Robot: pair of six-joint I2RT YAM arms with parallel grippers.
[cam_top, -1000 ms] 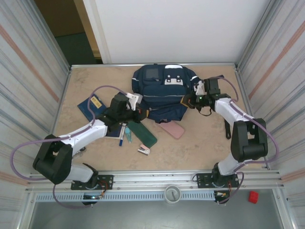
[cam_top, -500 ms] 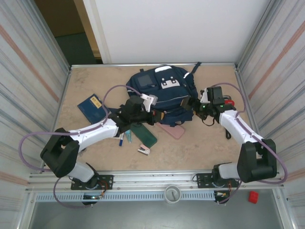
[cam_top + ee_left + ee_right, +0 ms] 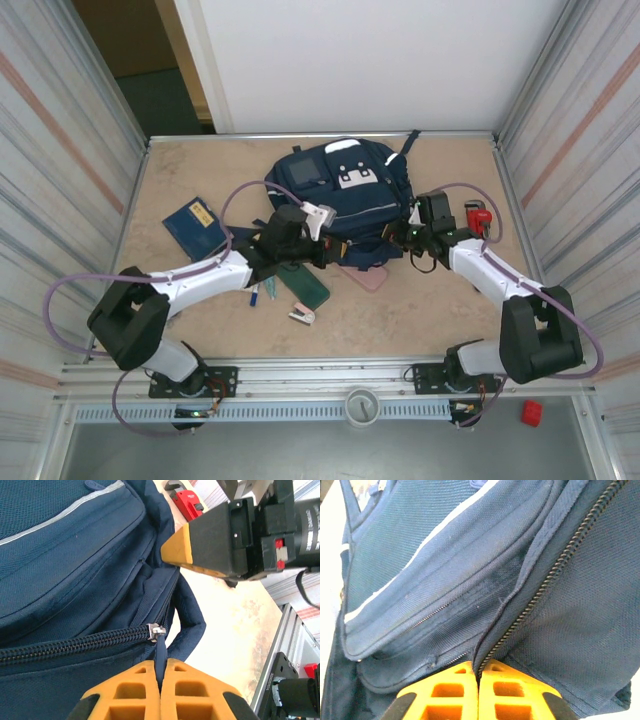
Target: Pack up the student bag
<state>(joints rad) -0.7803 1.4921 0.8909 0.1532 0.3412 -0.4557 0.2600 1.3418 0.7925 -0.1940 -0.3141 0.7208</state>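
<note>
Seemingly both end effectors (image 3: 161, 676) (image 3: 478, 674) pinch one student bag (image 3: 350, 195).

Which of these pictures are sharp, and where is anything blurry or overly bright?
Top external view: even, soft light, student bag sharp throughout. Left wrist view: zipper pull crisp, table beyond pale and soft. Right wrist view: bag weave sharp, top-left corner blown white, orange fingers slightly blurred.

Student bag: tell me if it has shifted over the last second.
Yes. The student bag has twisted counterclockwise in the top view, its patched end swinging left toward the blue notebook, which has stayed put.
</note>
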